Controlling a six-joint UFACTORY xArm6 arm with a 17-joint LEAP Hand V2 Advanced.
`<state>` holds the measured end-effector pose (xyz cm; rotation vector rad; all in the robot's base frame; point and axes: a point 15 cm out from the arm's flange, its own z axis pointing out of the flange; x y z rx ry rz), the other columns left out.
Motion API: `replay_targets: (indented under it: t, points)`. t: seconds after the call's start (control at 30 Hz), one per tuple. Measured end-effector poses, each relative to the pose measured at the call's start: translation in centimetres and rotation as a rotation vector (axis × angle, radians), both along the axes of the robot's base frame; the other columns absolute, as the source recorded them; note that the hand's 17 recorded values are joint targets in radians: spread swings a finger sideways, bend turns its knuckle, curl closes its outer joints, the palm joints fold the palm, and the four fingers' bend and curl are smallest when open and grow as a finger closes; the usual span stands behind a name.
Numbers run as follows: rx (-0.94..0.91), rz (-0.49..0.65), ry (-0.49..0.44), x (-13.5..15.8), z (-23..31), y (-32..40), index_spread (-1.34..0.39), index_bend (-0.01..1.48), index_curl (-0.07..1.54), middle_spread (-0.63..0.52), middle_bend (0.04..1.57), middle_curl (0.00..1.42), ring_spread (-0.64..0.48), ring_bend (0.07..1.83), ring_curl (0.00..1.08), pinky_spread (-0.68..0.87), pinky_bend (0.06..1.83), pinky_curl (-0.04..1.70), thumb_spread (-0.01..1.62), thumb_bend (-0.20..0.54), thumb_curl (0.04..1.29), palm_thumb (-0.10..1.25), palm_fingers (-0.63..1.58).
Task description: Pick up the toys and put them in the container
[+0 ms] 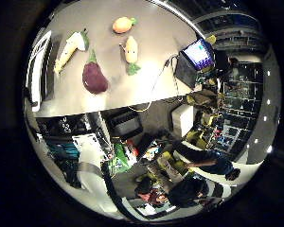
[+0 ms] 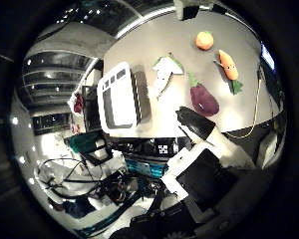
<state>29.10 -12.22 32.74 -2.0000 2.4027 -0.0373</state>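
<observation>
Well apart — hand (image 2: pixel 209 149), eggplant toy (image 2: pixel 204 99), nothing held.

Four plush vegetable toys lie on the one bench (image 2: pixel 139 55): one purple eggplant (image 2: pixel 204 98), one orange carrot (image 2: pixel 228 65), one yellow corn cob and one small round orange toy (image 2: pixel 205 40). One white container (image 2: pixel 118 97) sits beside them.

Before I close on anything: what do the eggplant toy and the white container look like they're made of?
Eggplant toy: looks like soft plush fabric, matte purple with a green cloth stem, rounded and free of glare. Container: likely rigid plastic, smooth white, with straight molded edges and slots. Neither is certain from this far off.
</observation>
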Motion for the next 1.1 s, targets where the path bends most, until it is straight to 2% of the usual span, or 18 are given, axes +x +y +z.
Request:
replay_targets:
  t: [0.17, 0.4, 0.6, 0.8, 0.97, 1.1]
  points:
    - [-0.019, -0.052, -0.042, 1.6, 0.5, -2.6, -0.40, 0.16, 0.33, -0.02, 0.24, 0.33, 0.14, 0.21, 0.21, 0.39, 0.23, 0.30, 1.06, -0.021, 0.34, 0.79, 0.34]
    - [-0.011, -0.094, -0.025, 3.1, 0.4, -5.0, -0.39, 0.16, 0.31, -0.03, 0.25, 0.34, 0.14, 0.22, 0.22, 0.39, 0.24, 0.30, 1.07, -0.021, 0.33, 0.78, 0.34]
    - [0.009, -0.175, -0.032, 6.5, -0.4, -9.1, -0.31, 0.14, 0.28, -0.02, 0.26, 0.34, 0.13, 0.27, 0.24, 0.39, 0.28, 0.31, 1.10, -0.032, 0.32, 0.70, 0.33]
    - [0.062, -0.299, -0.059, 10.6, -4.9, -13.1, -0.20, 0.09, 0.22, 0.01, 0.29, 0.35, 0.07, 0.49, 0.29, 0.36, 0.37, 0.32, 1.10, -0.041, 0.29, 0.56, 0.37]
    - [0.069, -0.388, -0.075, 13.5, -9.0, -16.8, -0.14, 0.12, 0.20, 0.03, 0.34, 0.37, 0.03, 0.59, 0.32, 0.32, 0.43, 0.33, 1.09, -0.028, 0.28, 0.51, 0.35]
    - [0.082, -0.442, -0.050, 14.7, -12.3, -19.3, -0.11, 0.14, 0.21, 0.05, 0.39, 0.38, 0.01, 0.65, 0.33, 0.29, 0.47, 0.33, 1.08, -0.027, 0.28, 0.47, 0.33]
